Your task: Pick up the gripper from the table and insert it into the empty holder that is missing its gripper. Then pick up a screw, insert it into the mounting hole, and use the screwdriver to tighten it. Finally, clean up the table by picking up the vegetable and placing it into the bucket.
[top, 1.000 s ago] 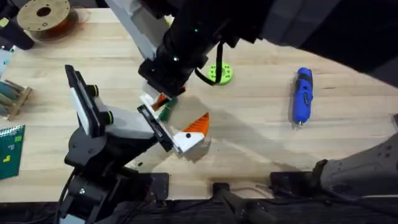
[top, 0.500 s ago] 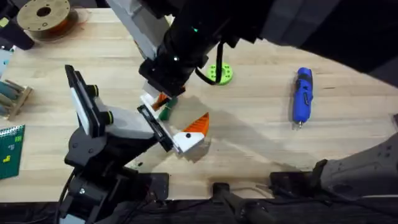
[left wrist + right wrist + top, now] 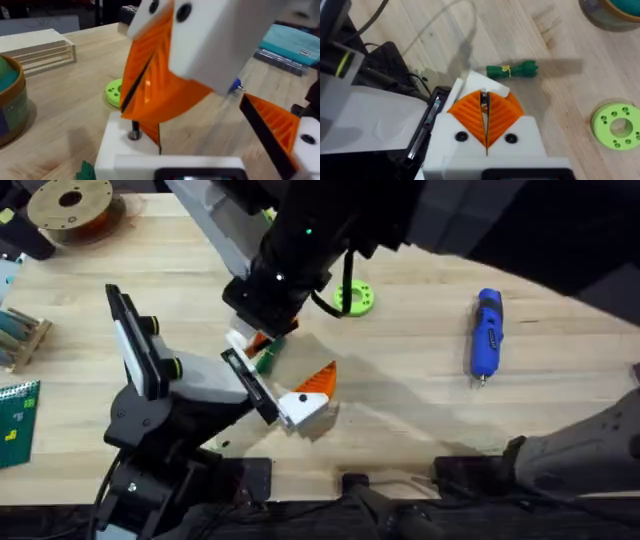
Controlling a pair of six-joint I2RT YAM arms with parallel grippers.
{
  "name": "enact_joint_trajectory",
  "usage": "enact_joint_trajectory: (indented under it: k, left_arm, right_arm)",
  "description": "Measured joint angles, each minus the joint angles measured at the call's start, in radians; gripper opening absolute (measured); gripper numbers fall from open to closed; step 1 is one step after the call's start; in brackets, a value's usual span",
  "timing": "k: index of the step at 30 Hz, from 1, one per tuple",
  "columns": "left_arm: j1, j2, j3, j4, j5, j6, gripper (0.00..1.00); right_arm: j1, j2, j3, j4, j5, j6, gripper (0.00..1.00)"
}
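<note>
My left gripper (image 3: 280,370) (image 3: 215,150) is open. One side is the white holder (image 3: 150,160) (image 3: 480,82), the other a white block with an orange finger (image 3: 318,380) (image 3: 275,127). An orange wedge, the gripper (image 3: 150,132), sits at the holder's inner face. My right gripper (image 3: 262,340) (image 3: 484,107) (image 3: 131,115) reaches down from above, shut on a small metal screw (image 3: 134,134) that stands at the holder's top. The green vegetable (image 3: 265,360) (image 3: 512,70) lies just beside the holder. The blue screwdriver (image 3: 486,330) lies at the right. The bucket (image 3: 10,100) (image 3: 615,10) stands nearby.
A green ring disc (image 3: 355,298) (image 3: 616,125) lies beyond the grippers. A wooden spool (image 3: 70,205) sits at the far left corner. A wooden rack (image 3: 20,335) and a green board (image 3: 18,420) are at the left edge.
The right arm has edged slightly toward the far left. Everything else stays as it was.
</note>
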Motion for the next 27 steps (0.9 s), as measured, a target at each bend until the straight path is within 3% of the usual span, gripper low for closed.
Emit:
enact_joint_trajectory:
  k: [27]
  left_arm:
    - [0.000, 0.000, 0.000, 0.001, 0.001, 0.005, 0.987]
  right_arm:
    - [0.000, 0.003, 0.002, 0.017, 0.000, 0.000, 0.007]
